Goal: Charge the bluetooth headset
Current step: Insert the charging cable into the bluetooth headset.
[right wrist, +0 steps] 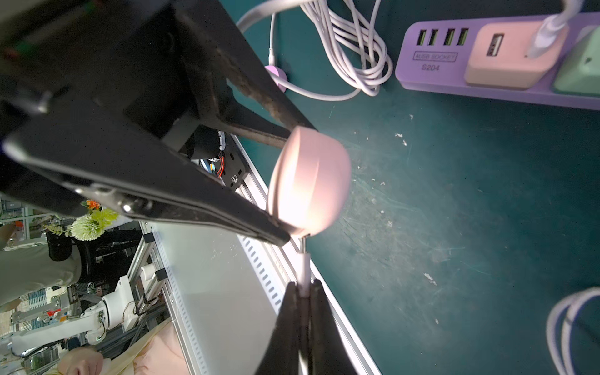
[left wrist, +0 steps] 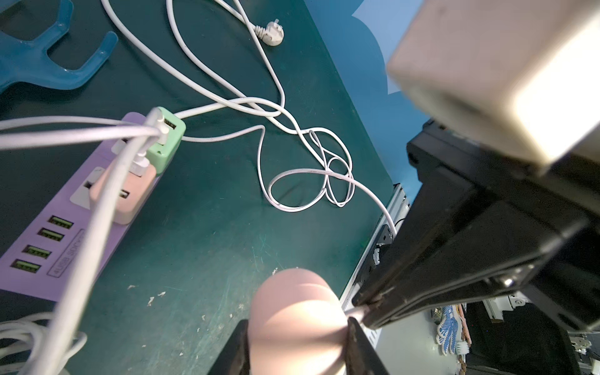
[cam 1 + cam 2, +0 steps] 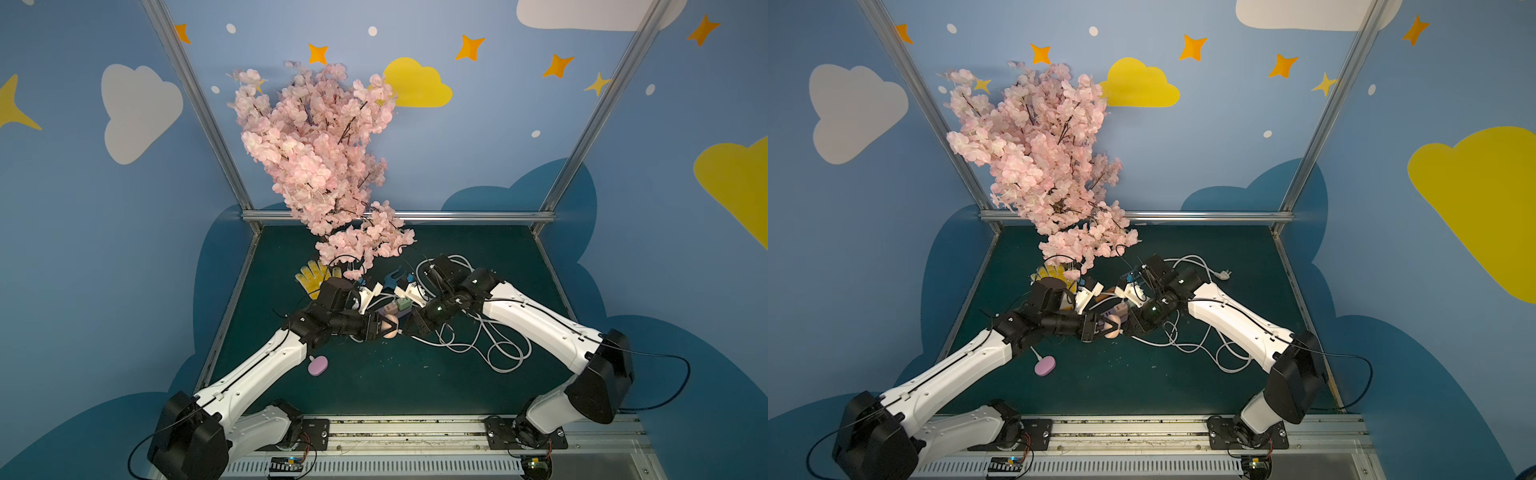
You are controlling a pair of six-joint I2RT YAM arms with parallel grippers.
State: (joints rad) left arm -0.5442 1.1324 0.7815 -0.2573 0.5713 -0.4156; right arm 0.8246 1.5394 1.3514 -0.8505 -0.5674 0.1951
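Note:
The bluetooth headset is a pink egg-shaped case (image 3: 392, 323) (image 3: 1113, 328), held above the green mat. My left gripper (image 3: 385, 328) (image 2: 297, 339) is shut on the case (image 2: 292, 302), one black finger on each side. My right gripper (image 3: 409, 326) (image 1: 304, 287) is shut on the white plug (image 1: 304, 269) of a charging cable. The plug's metal tip meets the case (image 1: 308, 181) at its edge. How deep it sits I cannot tell. In the left wrist view the right gripper's tips (image 2: 365, 316) touch the case's side.
A purple power strip (image 2: 35, 279) (image 1: 435, 61) lies behind the grippers with a pink adapter (image 2: 126, 198) and a green adapter (image 2: 167, 143). White cables (image 3: 498, 353) loop on the right. A lilac oval pad (image 3: 318, 365), yellow glove (image 3: 311, 276), blue hanger (image 2: 48, 65) and blossom branch (image 3: 320, 158) stand nearby.

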